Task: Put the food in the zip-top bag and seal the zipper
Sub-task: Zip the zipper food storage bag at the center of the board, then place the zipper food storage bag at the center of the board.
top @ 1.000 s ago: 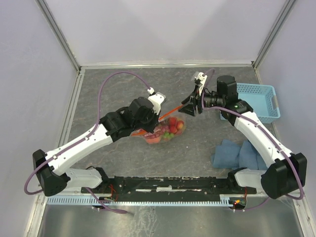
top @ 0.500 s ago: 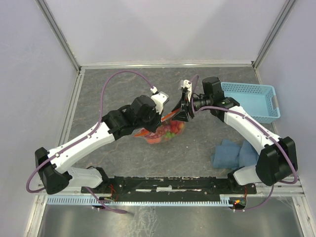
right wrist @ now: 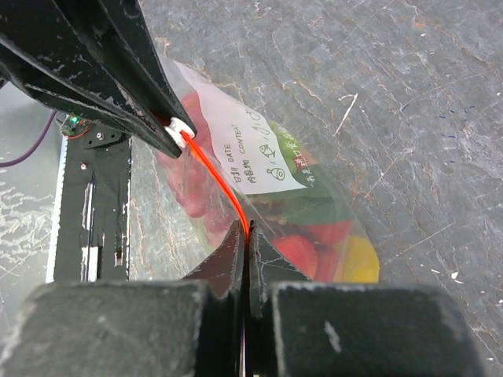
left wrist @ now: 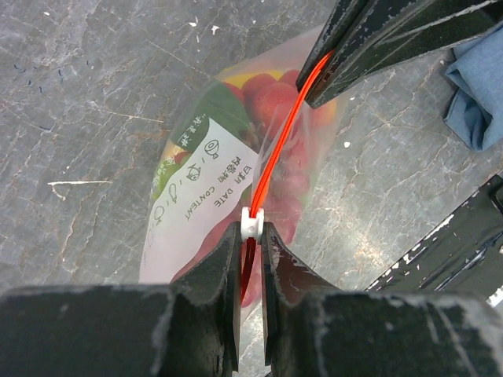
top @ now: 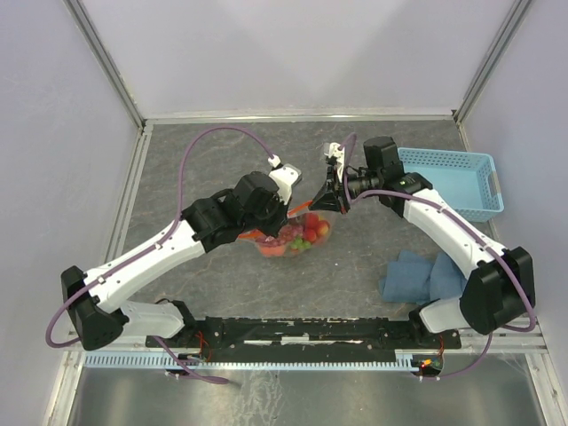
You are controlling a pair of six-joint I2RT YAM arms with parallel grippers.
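Note:
The zip-top bag (top: pixel 293 238) hangs from the grippers above the grey table between the two arms, its white label patch (left wrist: pixel 212 177) facing the back. The food (right wrist: pixel 306 251) fills it: red, yellow and green fruits showing through the clear plastic. The zipper (left wrist: pixel 281 133) runs as a taut orange strip between the grippers. My left gripper (left wrist: pixel 251 230) is shut on the strip at its white slider (left wrist: pixel 252 222). My right gripper (right wrist: pixel 247 234) is shut on the strip's other end. From above, the left gripper (top: pixel 291 209) and right gripper (top: pixel 321 201) sit close together over the bag.
A light-blue mesh basket (top: pixel 457 182) stands at the right side of the table. A blue cloth (top: pixel 422 277) lies crumpled in front of it, near the right arm. Metal frame rails border the table at the back and left.
My right gripper shifted slightly left at the bag's mouth and shut on the orange strip. The left gripper kept its hold on the slider end.

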